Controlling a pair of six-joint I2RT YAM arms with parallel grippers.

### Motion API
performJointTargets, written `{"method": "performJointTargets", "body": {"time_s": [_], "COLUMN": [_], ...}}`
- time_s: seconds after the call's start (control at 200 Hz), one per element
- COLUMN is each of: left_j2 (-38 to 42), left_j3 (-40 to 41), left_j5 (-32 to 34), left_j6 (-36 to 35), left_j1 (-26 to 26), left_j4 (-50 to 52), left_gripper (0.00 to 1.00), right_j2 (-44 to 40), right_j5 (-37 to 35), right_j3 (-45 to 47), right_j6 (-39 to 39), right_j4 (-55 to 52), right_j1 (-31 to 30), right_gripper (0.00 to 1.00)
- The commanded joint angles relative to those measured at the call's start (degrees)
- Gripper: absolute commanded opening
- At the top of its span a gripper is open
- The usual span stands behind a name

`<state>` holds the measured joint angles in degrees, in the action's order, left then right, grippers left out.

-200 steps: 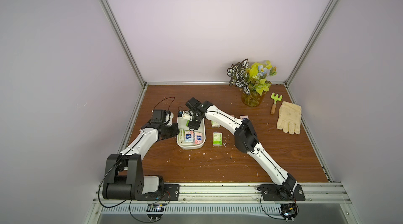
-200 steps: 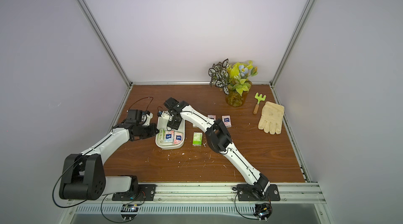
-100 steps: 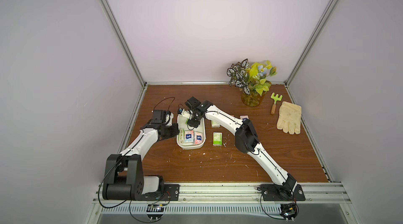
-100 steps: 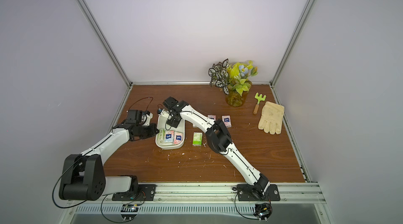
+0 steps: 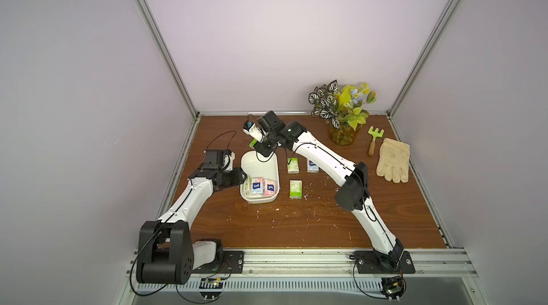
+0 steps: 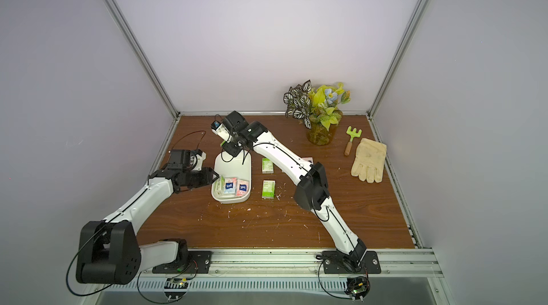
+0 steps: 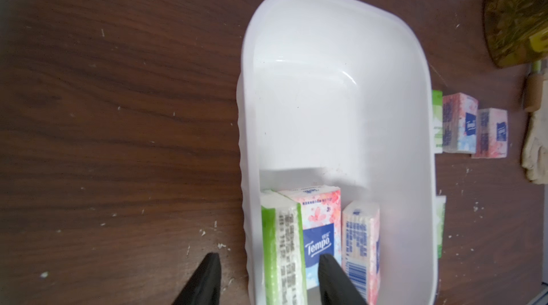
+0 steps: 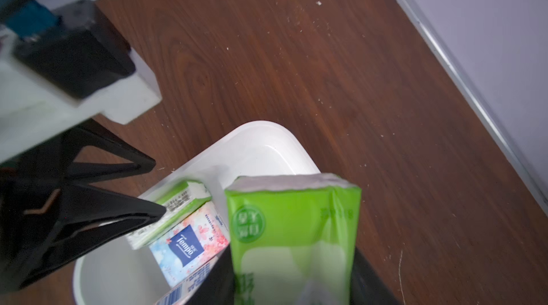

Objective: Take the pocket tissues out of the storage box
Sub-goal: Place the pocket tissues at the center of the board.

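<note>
Jaws of the left gripper stand apart, one finger outside the storage box wall and the other inside. Between them sits an edge-standing green packet, with one pink packet beside it and another just past the inner finger. Right gripper is clamped on a second green packet, with the box lying beyond its fingertips.

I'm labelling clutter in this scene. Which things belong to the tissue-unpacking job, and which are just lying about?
Job: storage box; boxed packets; unpacked packets; green packet in the right gripper.
Lying about: plant vase; green rake; work gloves.
</note>
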<state>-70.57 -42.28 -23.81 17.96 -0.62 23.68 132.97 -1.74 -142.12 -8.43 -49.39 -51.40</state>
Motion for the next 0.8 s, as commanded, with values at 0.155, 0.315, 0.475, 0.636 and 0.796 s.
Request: {"method": "performJointTargets", "body": {"time_s": [0.155,0.315,0.475,0.636,0.796], "left_j2": [10.98,19.03,27.69,33.68,36.69], "left_j3": [-2.89,-1.95,2.37,7.15,10.66], "left_j5": [1.63,-6.71,-13.68,-19.49,-23.02], "left_j6": [-4.59,-10.31,-11.7,-10.0,-8.22], "left_j1": [0.62,0.62,0.62,0.62,0.62], "left_j4": [0.98,-2.59,-8.6,-15.37,-20.73], "left_gripper": [0.77,0.82,0.85,0.85,0.85], "right_j2": [-12.07,-20.36,-29.83,-38.08,-45.93], "right_j5": [-4.02,-6.85,-7.98,-9.14,-9.42], "right_j3": [10.13,20.25,34.54,49.05,63.37], "right_j6": [10.58,15.13,20.78,27.31,34.85], "right_j4": [0.16,2.03,6.23,8.36,11.91], "right_j1": [-0.02,-0.02,-0.01,0.05,0.13], "right_gripper": [0.46,0.47,0.47,0.47,0.47]}}
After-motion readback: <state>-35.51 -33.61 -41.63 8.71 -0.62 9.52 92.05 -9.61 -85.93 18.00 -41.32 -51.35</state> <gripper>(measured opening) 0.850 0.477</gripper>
